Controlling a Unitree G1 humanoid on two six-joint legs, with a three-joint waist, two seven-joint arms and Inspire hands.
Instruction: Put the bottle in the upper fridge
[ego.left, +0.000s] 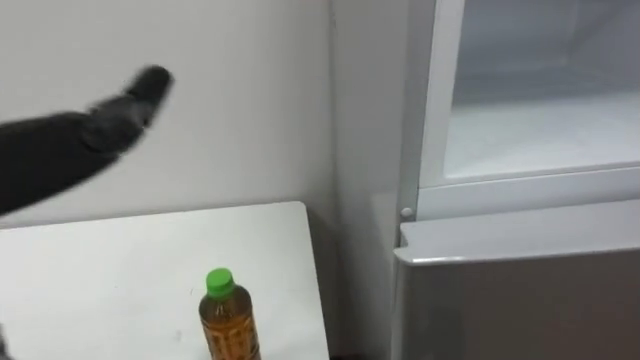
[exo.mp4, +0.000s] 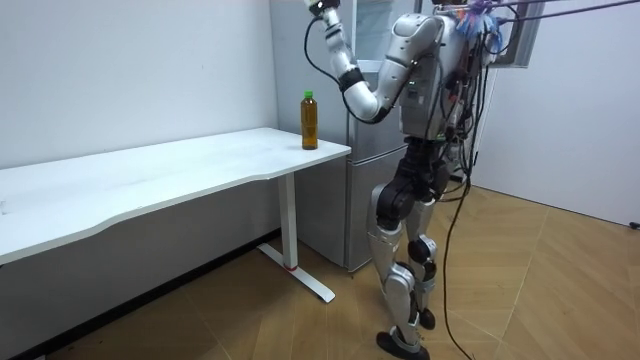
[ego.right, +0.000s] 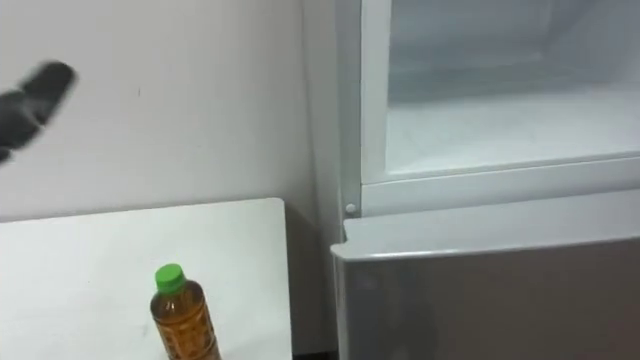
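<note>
Bottle (ego.left: 228, 318), green-capped and full of amber liquid, stands upright on the white table (ego.left: 100, 280), near the corner next to the fridge (ego.left: 520, 300). The upper compartment (ego.left: 545, 125) is open. The left hand (ego.left: 125, 108) is raised above the table in front of the wall (ego.left: 240, 110), well apart from the bottle; whether it is open or closed cannot be told. The robot stands upright facing the fridge.

Plain room: white desk (exo.mp4: 150, 180), fridge (ego.left: 520, 290), parquet (exo.mp4: 540, 290).

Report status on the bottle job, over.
Left hand raised, clear of bottle. Bottle upright on table corner. Upper fridge open, nothing in the way.
</note>
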